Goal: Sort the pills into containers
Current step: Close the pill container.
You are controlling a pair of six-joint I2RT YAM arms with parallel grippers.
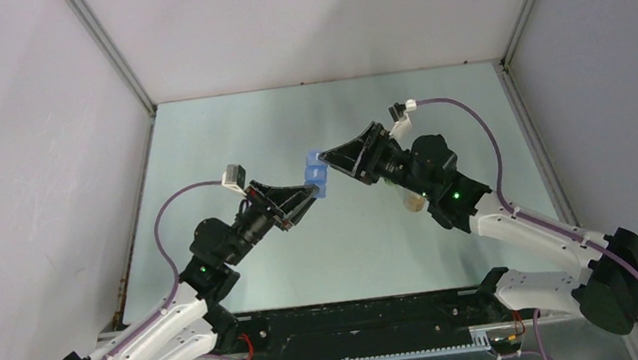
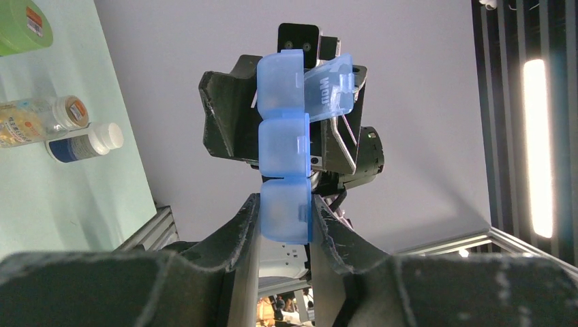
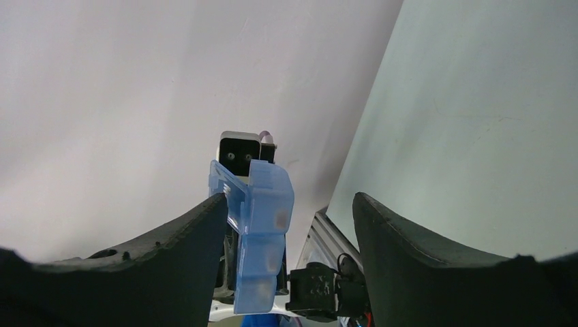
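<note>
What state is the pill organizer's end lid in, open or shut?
Open: the end lid of the organizer stands flipped away from its compartment; the other two look shut.

The top camera looked steeply down from behind both arms over the whole pale green surface (image 1: 244,272). The wrist cameras sat close behind the left claw (image 2: 285,208) and right claw (image 3: 290,201), facing each other. All three views shared the translucent blue plastic pill box (image 1: 317,173).

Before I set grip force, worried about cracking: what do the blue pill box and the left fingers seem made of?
The pill box: thin translucent blue plastic, smooth; light shows through its walls. The left fingers: matte black, rough-grained, probably printed plastic.
</note>
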